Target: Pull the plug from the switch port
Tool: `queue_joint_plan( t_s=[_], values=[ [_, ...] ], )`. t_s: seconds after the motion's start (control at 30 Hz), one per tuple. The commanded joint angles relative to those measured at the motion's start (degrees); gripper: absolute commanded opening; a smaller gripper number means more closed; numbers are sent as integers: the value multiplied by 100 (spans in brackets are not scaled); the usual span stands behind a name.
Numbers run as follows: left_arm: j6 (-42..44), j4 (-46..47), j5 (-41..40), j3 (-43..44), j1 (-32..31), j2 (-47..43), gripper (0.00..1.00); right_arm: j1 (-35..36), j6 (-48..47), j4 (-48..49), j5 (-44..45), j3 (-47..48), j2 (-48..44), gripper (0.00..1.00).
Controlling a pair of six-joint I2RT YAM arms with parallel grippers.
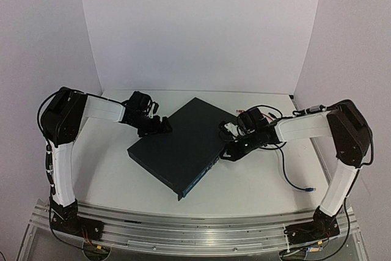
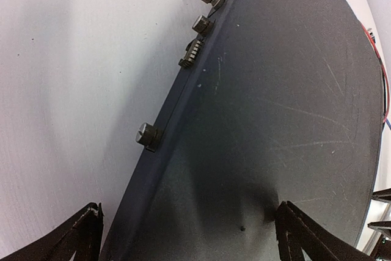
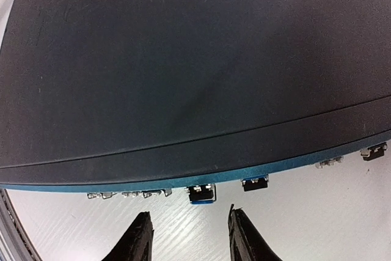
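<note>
The switch (image 1: pixel 180 145) is a flat dark box lying at an angle in the middle of the table. In the right wrist view its blue port edge (image 3: pixel 287 163) runs across with a row of small sockets. A short blue-black plug (image 3: pixel 201 194) sticks out of one port. My right gripper (image 3: pixel 190 230) is open, level with the plug and just short of it, one finger on each side. My left gripper (image 2: pixel 189 239) is open, its fingers (image 2: pixel 82 236) spread wide over the switch's far left edge (image 1: pixel 160 126).
A thin dark cable (image 1: pixel 287 172) with a blue end (image 1: pixel 311 190) lies loose on the table at the right, under my right arm. Small studs and connectors (image 2: pixel 146 134) stick out of the switch's back edge. White walls close in behind and on both sides.
</note>
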Motion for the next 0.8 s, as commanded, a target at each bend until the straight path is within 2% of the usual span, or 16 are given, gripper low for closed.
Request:
queue_joint_plan(
  t_s=[0.0,0.77],
  values=[
    [-38,-212,-107,211,-46,96,98,29,-245,92,-59,269,182,39],
    [-19,-288,-52,344,-43,196,96,228,-446,230,429,523,533,20]
  ],
)
